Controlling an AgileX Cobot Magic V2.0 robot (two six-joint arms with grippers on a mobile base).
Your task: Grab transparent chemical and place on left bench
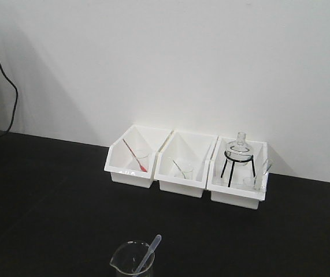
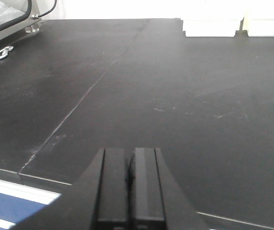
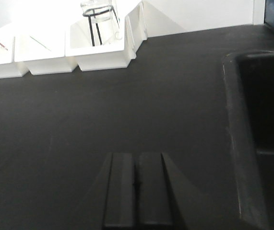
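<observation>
matte black left bench (image 1: 49, 190) under white wall (image 1: 182, 57), three white bins (image 1: 185, 173)

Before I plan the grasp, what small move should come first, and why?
Probably open the right end effector and bring it toward the translucent pipette: both end effectors, left included, look shut and empty, and the pipette stands in the glass beaker.

Transparent chemical (image 1: 149, 251): slim translucent pipette, faintly bluish-white, bulb end uppermost, leaning up and to the right out of a clear glass beaker (image 1: 131, 262) at the near edge. Left bench (image 1: 49, 196): wide matte black worktop against white wall, carrying three white bins (image 1: 182, 179).
</observation>
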